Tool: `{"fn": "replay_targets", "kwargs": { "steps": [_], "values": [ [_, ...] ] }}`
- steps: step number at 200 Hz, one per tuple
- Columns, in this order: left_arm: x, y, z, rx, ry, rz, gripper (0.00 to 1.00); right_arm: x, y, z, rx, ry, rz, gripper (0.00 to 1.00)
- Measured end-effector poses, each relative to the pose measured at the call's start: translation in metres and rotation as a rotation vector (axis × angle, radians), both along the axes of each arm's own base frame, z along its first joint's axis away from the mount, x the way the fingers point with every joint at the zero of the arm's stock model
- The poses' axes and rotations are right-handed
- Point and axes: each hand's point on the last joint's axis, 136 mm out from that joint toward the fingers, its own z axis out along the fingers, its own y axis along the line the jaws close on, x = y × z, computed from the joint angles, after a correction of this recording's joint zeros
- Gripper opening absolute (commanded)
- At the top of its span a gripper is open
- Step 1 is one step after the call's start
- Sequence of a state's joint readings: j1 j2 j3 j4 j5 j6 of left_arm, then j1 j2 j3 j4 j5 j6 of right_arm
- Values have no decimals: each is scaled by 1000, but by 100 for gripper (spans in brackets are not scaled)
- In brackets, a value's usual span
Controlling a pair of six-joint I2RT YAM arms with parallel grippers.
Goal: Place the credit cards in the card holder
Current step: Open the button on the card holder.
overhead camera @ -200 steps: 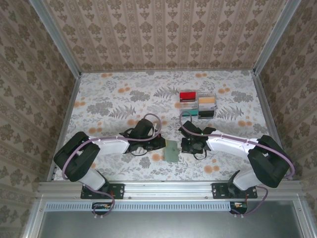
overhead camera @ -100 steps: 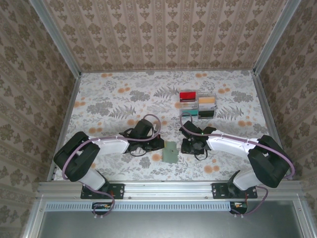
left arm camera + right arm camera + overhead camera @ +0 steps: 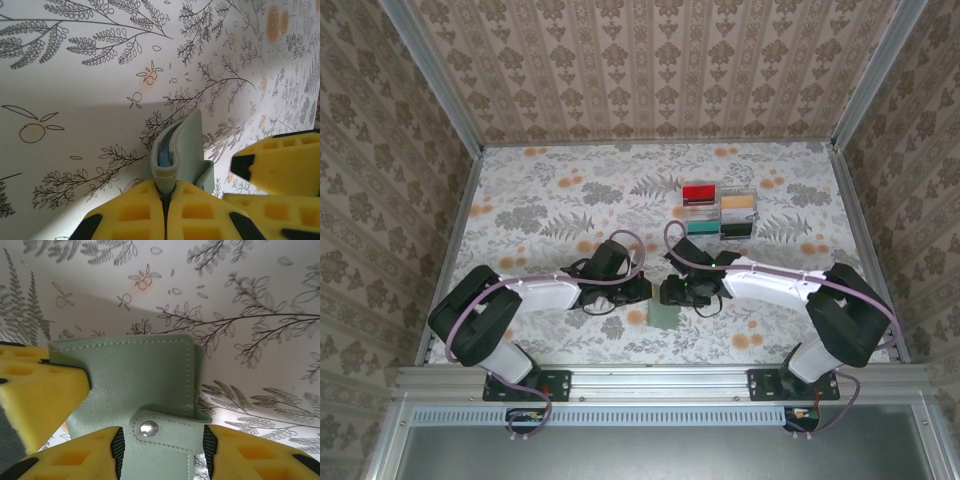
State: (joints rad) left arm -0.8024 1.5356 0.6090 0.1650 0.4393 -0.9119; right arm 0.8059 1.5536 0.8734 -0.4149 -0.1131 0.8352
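Pinching the card holder (image 3: 180, 145) at its folded edge, the left gripper (image 3: 165, 200) has its yellow fingers (image 3: 132, 215) pressed together on it. The wallet sticks out straight ahead of the tips and is seen edge-on from that wrist. A blue edge shows between the two leaves; card or lining, cannot tell.

The right gripper (image 3: 162, 460) comes at the wallet's flat face from the opposite side, jaws partway apart. The snap strap (image 3: 165, 432) with its metal stud sits between the two fingers with a thin gap on the left only, so nothing is gripped there. The rest of the wallet lies just ahead of those tips, closed, with its stitched edge on the far side. One left finger touches the wallet's left edge in the right wrist view.

From above, both grippers are close together, the wallet between and just below their tips, on the floral table (image 3: 550, 200).

Well beyond the right gripper, slightly to its right, is a clear tray (image 3: 718, 236). The credit cards (image 3: 698, 192) are in its compartments: red far-left, tan-orange far-right, teal near-left, dark near-right.
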Motion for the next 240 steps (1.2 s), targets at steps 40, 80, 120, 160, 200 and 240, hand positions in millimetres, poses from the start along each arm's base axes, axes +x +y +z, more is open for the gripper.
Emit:
{"fn": "replay_targets", "kwargs": {
  "steps": [40, 80, 120, 160, 200, 240],
  "values": [
    [0, 1, -1, 6, 4, 2, 0, -2, 7, -15, -108, -4, 26, 38],
    [0, 0, 0, 2, 0, 0, 0, 1, 4, -14, -163, -42, -2, 18],
    [1, -2, 2, -12, -9, -3, 0, 4, -9, -4, -125, -65, -58, 8],
    [3, -1, 5, -19, -16, 4, 0, 7, -40, -10, -153, -57, -128, 4],
    [3, 0, 4, -16, -13, 4, 0, 4, -50, -14, -190, -45, -132, 19],
    [2, 0, 3, -12, -9, 4, 0, 2, -53, -16, -204, -39, -112, 28]
  ]
}}
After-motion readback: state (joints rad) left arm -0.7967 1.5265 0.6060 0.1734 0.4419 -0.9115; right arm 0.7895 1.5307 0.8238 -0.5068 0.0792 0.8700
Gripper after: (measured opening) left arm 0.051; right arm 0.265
